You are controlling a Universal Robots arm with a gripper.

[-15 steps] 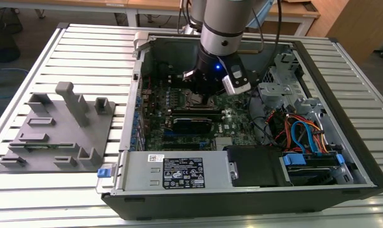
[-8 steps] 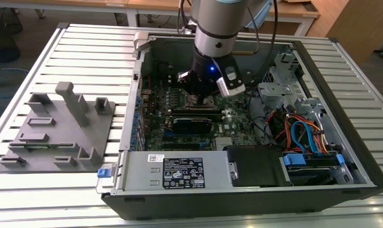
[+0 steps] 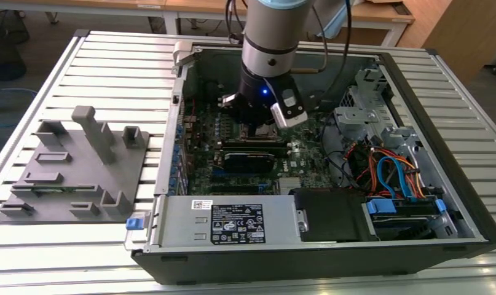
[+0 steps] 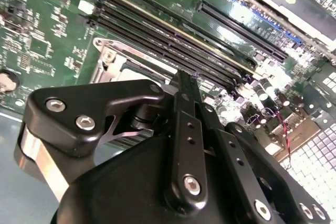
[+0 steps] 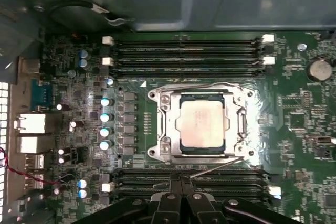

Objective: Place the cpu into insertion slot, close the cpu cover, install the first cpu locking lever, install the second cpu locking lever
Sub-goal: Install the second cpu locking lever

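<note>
In the first wrist view the cpu lies flat in the insertion slot on the green board. The cpu cover is down around it, and the chip's dull silver top shows through the window. One thin wire lever runs along one edge of the socket. A second lever sticks out at a slant on the opposite edge, near my fingertips. My gripper is shut with nothing in it, just beside that edge. The second wrist view shows the gripper pointing at the socket frame.
Black memory slots run along both sides of the socket. The open computer case walls in the board, with cables and a drive cage at the exterior view's right. A grey fixture tray stands on the slatted table at the left.
</note>
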